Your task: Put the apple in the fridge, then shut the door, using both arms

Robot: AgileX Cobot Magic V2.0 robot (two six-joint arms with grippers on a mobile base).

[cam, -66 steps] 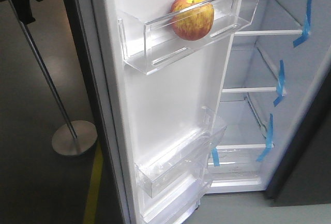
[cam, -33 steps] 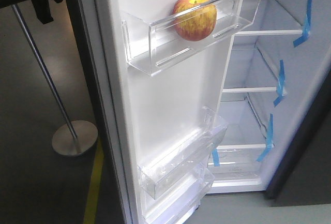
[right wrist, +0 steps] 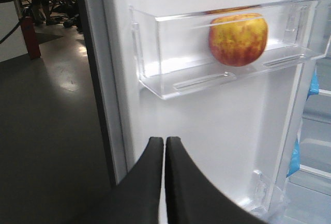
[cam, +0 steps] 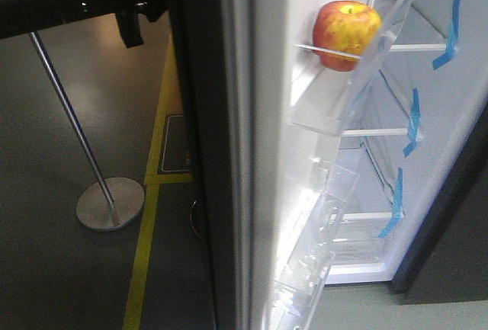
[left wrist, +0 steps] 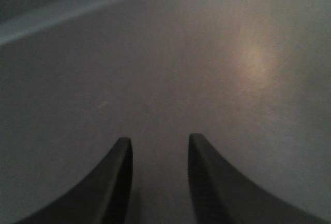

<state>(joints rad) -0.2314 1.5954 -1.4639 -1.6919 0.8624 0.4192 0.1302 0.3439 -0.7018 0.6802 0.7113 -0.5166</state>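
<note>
Apple (cam: 347, 33) sits in the door (cam: 206, 193) top bin (right wrist: 217, 74) — door edge-on; left tool (left wrist: 158, 151) narrowly parted facing its grey outside, right tool (right wrist: 165, 146) pinched together, empty.

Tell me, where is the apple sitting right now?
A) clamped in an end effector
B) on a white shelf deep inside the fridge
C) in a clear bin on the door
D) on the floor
C: the apple rests in a clear bin fixed to the white inner lining of the door, and nothing is gripping it.
</note>
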